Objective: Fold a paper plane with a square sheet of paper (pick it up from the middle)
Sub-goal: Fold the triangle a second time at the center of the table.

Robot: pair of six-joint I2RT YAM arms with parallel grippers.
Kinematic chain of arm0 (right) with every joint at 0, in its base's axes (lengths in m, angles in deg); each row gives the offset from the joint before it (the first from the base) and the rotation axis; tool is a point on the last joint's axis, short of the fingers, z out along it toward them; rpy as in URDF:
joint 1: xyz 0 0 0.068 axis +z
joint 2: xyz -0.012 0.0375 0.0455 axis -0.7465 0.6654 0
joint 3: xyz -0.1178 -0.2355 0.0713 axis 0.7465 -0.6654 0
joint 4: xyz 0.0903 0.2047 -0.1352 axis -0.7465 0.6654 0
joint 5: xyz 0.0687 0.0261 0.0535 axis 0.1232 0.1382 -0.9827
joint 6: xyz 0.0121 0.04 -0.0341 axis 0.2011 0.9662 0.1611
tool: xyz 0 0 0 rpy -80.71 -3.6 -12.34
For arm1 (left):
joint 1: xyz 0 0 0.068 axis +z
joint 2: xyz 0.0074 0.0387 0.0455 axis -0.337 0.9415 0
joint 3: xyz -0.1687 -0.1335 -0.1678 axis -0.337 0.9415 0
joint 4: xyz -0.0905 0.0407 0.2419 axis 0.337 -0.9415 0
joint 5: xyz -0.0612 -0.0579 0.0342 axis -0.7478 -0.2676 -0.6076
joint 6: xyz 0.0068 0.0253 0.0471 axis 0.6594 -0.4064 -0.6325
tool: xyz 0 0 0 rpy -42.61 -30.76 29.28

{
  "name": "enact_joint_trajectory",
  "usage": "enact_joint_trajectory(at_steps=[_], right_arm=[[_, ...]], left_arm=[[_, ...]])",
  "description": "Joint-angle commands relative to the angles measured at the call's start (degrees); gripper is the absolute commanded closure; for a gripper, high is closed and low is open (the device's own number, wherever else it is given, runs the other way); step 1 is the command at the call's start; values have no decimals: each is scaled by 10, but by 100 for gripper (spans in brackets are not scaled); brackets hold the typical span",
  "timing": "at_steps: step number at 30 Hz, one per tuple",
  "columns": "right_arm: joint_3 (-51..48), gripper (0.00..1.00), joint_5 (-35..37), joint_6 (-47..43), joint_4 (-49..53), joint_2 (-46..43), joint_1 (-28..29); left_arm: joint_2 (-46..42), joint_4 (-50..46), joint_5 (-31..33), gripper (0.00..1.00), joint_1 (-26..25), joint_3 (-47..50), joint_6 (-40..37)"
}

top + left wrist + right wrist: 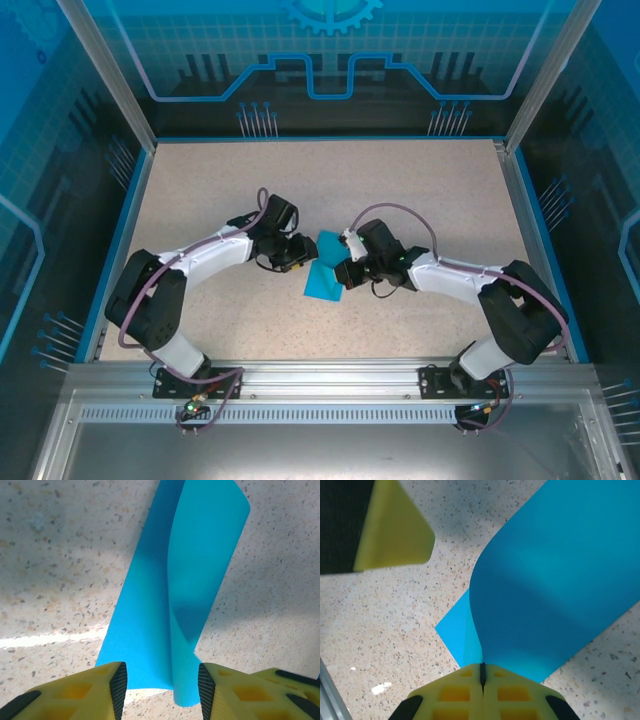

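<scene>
On the speckled table (200, 200) I see the square sheet of paper (322, 281) lying mid-table, partly curled over, my right end effector (481, 674) pinched shut on one edge, my left end effector (161, 687) part-open astride the other.

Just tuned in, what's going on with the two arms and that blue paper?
Both arms meet mid-table over the paper. The right tool is shut on one edge of it, holding a flap curled up while the rest lies on the table. The left tool is open, its fingers on either side of the paper's near edge, not clamping it. No finished plane yet.
</scene>
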Motion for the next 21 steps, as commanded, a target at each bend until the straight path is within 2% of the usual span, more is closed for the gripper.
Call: enact_joint_trajectory(at_steps=[1,10,21], right_arm=[[-6,95,-55,-10,-27,17,-25],[33,95,-124,-48,-8,82,-63],[75,94,-133,-87,31,119,-85]], left_arm=[[-26,11,-12,54,1,20,13],[-28,67,-65,57,0,59,17],[6,99,-87,62,-16,64,21]])
